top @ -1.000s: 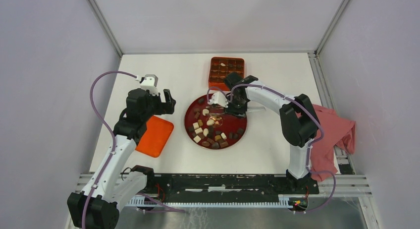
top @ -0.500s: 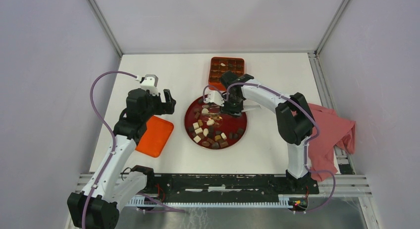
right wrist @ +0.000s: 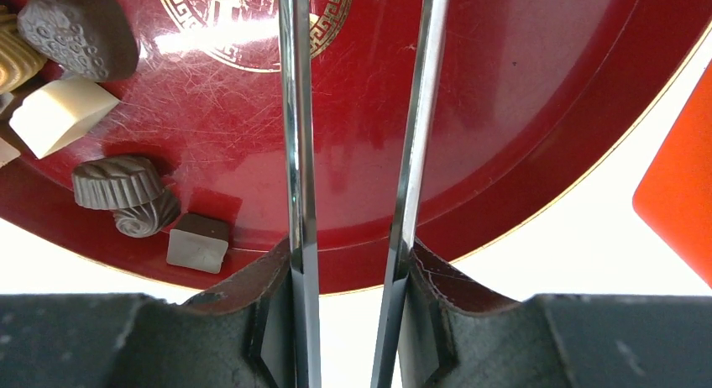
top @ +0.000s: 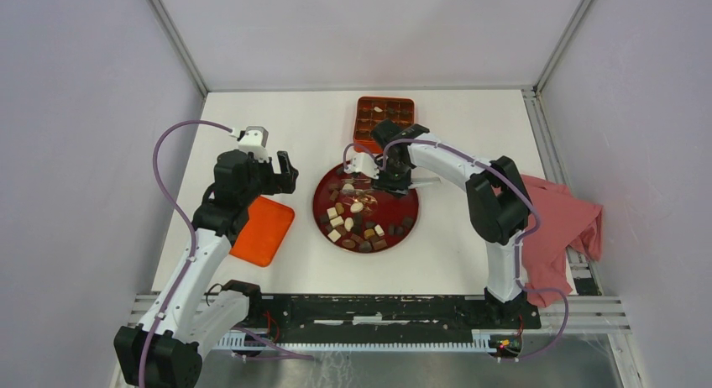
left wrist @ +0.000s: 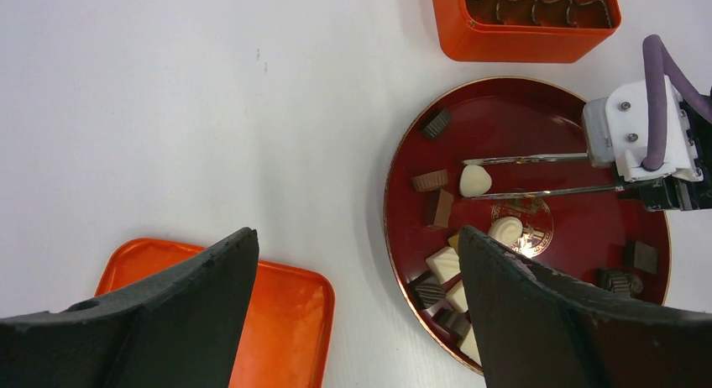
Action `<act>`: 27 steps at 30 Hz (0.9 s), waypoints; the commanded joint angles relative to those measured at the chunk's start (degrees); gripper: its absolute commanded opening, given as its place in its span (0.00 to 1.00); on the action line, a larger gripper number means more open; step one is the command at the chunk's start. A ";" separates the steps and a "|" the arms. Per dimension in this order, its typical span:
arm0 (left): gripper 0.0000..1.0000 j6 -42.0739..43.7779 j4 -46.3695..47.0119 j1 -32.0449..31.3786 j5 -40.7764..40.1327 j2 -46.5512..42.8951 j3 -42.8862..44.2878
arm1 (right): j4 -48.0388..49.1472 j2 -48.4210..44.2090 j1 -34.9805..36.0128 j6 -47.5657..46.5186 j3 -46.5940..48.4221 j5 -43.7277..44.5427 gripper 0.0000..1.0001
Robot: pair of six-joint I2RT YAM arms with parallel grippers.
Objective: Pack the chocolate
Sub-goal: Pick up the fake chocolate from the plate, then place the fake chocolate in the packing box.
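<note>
The white tabletop [top: 470, 144] carries everything; at its 3 o'clock edge a pink cloth [top: 575, 224] hangs partly off it. The round red plate [top: 401, 210] lies in the middle; a flat orange tray [top: 267, 233] sits at the plate's 9 o'clock, and a square orange box [left wrist: 525, 44] of small compartments stands just beyond its 12 o'clock rim.

The left claw [left wrist: 353, 241] hangs above the tabletop between tray and plate, spread wide, with nothing in it. The right claw [left wrist: 468, 177] reaches in low over the plate from its 2 o'clock side; two long thin metal strips [right wrist: 295, 153] run on from its fingers, standing part-way apart with a gap between them.

The chocolate [top: 348, 224] lies loose on the plate; dark, light brown and cream pieces crowd from about 5 o'clock round to 11 o'clock, beside the gold emblem [left wrist: 522, 224] at the centre; at least one pale piece sits in a far compartment of the box. One cream-white piece [left wrist: 476, 180] lies between the strip tips at about 10 o'clock on the plate; whether they pinch it or only flank it cannot be told.
</note>
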 commanded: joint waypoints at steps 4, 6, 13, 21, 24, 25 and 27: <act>0.93 2.74 1.41 0.18 1.46 -0.64 0.01 | 0.35 -5.05 0.11 1.17 0.48 -2.17 0.00; 0.92 2.74 1.35 0.18 1.54 -0.60 0.00 | 0.68 -5.46 -0.11 1.63 0.23 -2.80 0.00; 0.92 2.75 1.36 0.16 1.38 -1.08 -0.07 | 3.34 -7.50 -3.63 4.32 2.62 -5.67 0.00; 0.92 2.76 1.31 0.16 0.92 -0.98 -0.09 | 6.14 -1.75 -12.39 11.12 16.50 -5.93 0.00; 0.92 2.78 1.18 0.18 0.49 -0.97 -0.09 | 7.27 0.88 -13.64 12.72 20.04 -5.09 0.00; 0.92 2.78 1.21 0.18 0.41 -0.92 -0.09 | 7.52 1.72 -13.75 13.01 21.04 -4.59 0.00; 0.92 2.77 1.18 0.17 0.39 -0.81 -0.04 | 8.10 3.26 -13.85 13.54 22.72 -3.87 0.00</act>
